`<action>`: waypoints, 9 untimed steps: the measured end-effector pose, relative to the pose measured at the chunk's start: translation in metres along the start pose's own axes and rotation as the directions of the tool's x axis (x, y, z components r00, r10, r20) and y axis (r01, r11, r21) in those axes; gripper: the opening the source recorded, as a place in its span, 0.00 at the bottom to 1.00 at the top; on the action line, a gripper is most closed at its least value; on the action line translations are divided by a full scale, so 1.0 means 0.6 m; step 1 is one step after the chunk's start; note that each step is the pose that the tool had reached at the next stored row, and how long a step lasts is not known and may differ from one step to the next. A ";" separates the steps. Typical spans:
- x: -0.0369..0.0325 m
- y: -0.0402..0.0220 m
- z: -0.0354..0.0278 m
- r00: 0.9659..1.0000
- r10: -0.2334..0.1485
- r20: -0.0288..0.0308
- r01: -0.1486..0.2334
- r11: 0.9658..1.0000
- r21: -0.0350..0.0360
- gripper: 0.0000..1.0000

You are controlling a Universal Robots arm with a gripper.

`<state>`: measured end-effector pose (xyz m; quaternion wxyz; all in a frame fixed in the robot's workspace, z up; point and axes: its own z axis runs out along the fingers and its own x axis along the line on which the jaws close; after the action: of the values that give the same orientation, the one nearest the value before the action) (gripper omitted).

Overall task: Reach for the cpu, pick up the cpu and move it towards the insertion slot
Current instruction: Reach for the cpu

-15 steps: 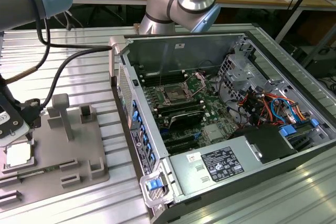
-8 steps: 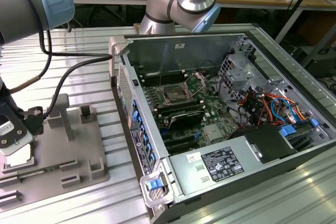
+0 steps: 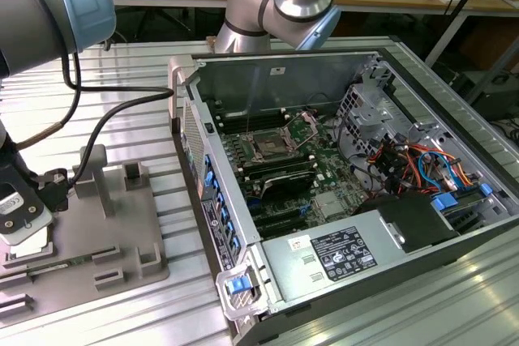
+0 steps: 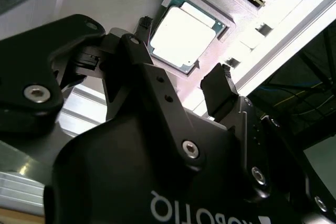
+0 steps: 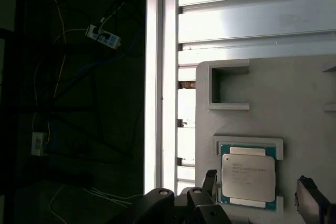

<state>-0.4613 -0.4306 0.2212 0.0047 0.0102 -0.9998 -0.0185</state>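
The gripper [image 5: 260,188] hangs over the grey tray [image 5: 294,108] with its fingers [image 5: 210,179] apart. One finger is on each side of the cpu [image 5: 248,178], and they are clamped on nothing. The cpu lies flat, silvery top up, in a shallow raised frame close to one edge of the tray, not far from a rounded corner. In the second wrist view the cpu [image 4: 182,34] shows between the two black fingertips [image 4: 216,86], which stand outside its edges. Just beyond that tray edge run the aluminium slats of the worktop [image 5: 252,19], then the worktop's own edge rail, with dark floor and cables past it. A U-shaped block [image 5: 228,85] stands on the tray near the frame, with bare tray between them. In the exterior view the insertion slot [image 3: 268,148] sits on the green board inside the open computer case [image 3: 365,249], well apart from the tray. The case's side wall [image 3: 212,192] stands between them.
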 end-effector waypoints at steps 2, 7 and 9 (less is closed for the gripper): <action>0.000 0.000 0.000 1.000 0.000 0.000 0.000 1.000 0.000 0.66; 0.000 0.000 0.000 1.000 0.000 0.000 0.000 1.000 0.000 0.66; 0.000 0.000 0.000 1.000 0.000 0.000 0.000 1.000 0.000 0.66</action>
<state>-0.4613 -0.4306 0.2210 0.0047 0.0102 -0.9998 -0.0187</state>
